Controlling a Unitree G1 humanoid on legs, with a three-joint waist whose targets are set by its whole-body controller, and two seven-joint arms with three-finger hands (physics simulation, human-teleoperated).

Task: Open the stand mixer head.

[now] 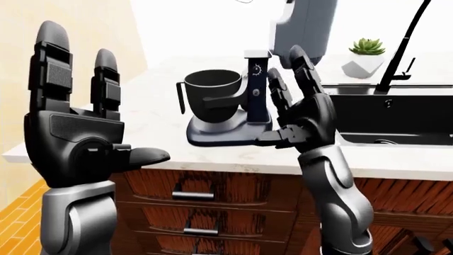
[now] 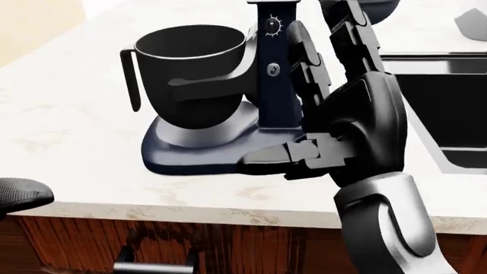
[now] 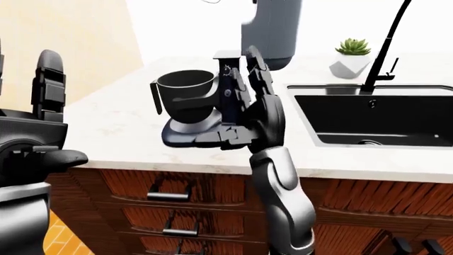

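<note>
While my left hand (image 1: 74, 138) stands raised at nine o'clock in the left-eye view, back toward the camera, its fingers are spread upright and its thumb juts toward three o'clock, holding nothing. The stand mixer (image 1: 240, 101) sits on the pale counter (image 1: 155, 127) near the picture's middle, its dark bowl (image 1: 212, 95) cradled over the base and its grey head (image 1: 304, 26) tilted up at twelve o'clock, well clear of the bowl. My right hand (image 1: 301, 111) rises just beside the mixer's column, fingers apart and pointing toward the head; I cannot tell whether they touch it. A black sink (image 1: 396, 114) with a tall faucet (image 1: 403, 48) lies at three o'clock, and a small potted succulent (image 1: 367, 56) stands at one o'clock.

Closer in the head view, my right hand fills the three o'clock half, fingers open and extended along the column (image 2: 272, 68), thumb lying level toward the mixer's base (image 2: 190, 148). The bowl stands at eleven o'clock with its handle toward nine.

Seen in the right-eye view, the mixer sits at nine o'clock of the sink, and wooden drawers (image 3: 177, 196) with dark handles run under the counter at six o'clock.
</note>
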